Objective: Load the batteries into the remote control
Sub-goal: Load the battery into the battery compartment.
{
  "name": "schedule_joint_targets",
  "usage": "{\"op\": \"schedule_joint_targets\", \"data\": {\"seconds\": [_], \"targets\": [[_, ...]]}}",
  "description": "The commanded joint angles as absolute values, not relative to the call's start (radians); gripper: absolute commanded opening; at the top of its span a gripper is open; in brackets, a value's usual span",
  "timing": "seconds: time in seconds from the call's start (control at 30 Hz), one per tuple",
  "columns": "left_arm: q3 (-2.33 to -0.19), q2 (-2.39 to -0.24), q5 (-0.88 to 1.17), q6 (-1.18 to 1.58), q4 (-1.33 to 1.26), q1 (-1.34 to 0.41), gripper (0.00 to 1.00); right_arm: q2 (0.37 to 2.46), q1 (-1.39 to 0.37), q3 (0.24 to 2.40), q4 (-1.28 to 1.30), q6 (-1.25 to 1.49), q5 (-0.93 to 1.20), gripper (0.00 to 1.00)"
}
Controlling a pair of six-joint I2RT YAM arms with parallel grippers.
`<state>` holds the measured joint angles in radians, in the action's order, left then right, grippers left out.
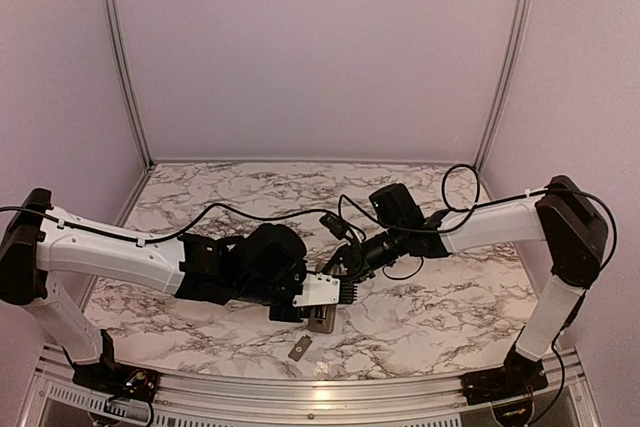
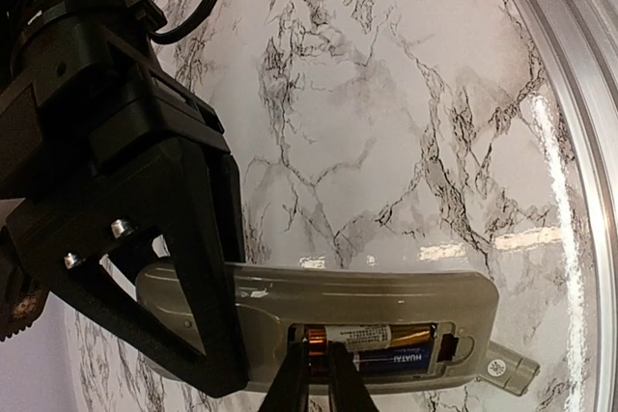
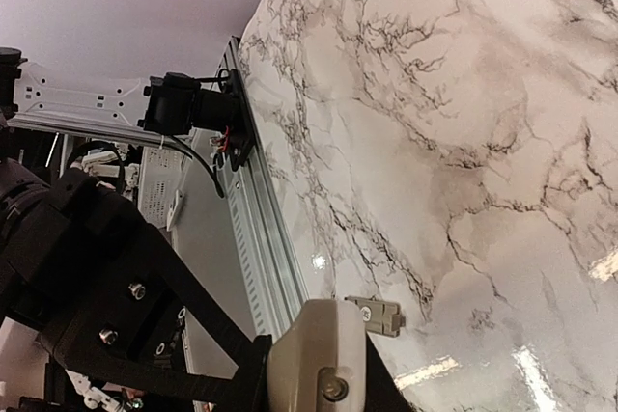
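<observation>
Jaws of the left gripper (image 2: 315,391): drawn almost together, the two dark tips set against the copper-coloured end of the upper of the two batteries (image 2: 381,347); whether they nip that end or merely touch it cannot be told. Jaws of the right gripper (image 3: 319,378): clamped across one end of the remote control (image 2: 386,291); in the left wrist view its black fingers cover that end of the handset, the other end projecting free. The remote control lies roughly level in this grip, with its grey-tan back turned up and the recess uncovered; it appears to be carried a little above the table (image 2: 386,94). The batteries lie side by side and lengthwise in the recess; the upper is gold with a copper end, the lower blue with pale lettering. The cover plate (image 2: 504,369), small, flat and grey, rests on the marble just past the free end of the handset, fully in view from above. Seen from above, the arms reach in from either side and meet over the near middle of the table; the plate lies between the grippers and the aluminium rail (image 3: 261,238) at the front edge.
</observation>
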<state>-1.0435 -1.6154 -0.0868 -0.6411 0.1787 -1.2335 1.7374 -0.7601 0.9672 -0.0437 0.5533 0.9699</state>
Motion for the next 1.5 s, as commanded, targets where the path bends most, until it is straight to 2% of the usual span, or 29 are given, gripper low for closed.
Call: {"op": "schedule_joint_targets", "data": {"seconds": [0.0, 0.67, 0.97, 1.07, 1.13, 1.2, 1.23, 1.3, 1.33, 1.47], "targets": [[-1.056, -1.673, -0.09, -0.652, 0.266, -1.247, 0.08, 1.708, -0.772, 1.023, -0.107, 0.572, 1.015, 0.0], [-1.081, -1.741, -0.258, -0.651, 0.328, -1.285, 0.07, 1.673, -0.747, 0.974, -0.266, 0.706, 1.079, 0.0], [-1.031, -1.596, -0.351, -0.549, 0.167, -1.285, 0.16, 1.682, -0.733, 0.974, -0.17, 0.617, 1.015, 0.0], [-0.975, -1.507, -0.387, -0.495, 0.051, -1.284, 0.27, 1.681, -0.722, 0.974, -0.152, 0.597, 0.998, 0.0], [-0.94, -1.442, -0.406, -0.452, -0.018, -1.284, 0.45, 1.668, -0.706, 0.976, -0.13, 0.578, 0.982, 0.0], [-0.903, -1.357, -0.428, -0.406, -0.086, -1.281, 0.57, 1.654, -0.688, 0.973, -0.118, 0.567, 0.969, 0.0], [-0.884, -1.324, -0.435, -0.377, -0.121, -1.279, 0.65, 1.647, -0.679, 0.97, -0.117, 0.565, 0.966, 0.0], [-0.846, -1.256, -0.439, -0.29, -0.167, -1.267, 0.96, 1.634, -0.665, 0.966, -0.123, 0.564, 0.958, 0.0], [-0.831, -1.23, -0.426, -0.245, -0.177, -1.259, 0.99, 1.627, -0.659, 0.964, -0.128, 0.565, 0.953, 0.0], [-0.801, -1.203, -0.371, 0.026, -0.152, -1.206, 0.99, 1.598, -0.655, 0.968, -0.167, 0.571, 0.936, 0.0]]}}
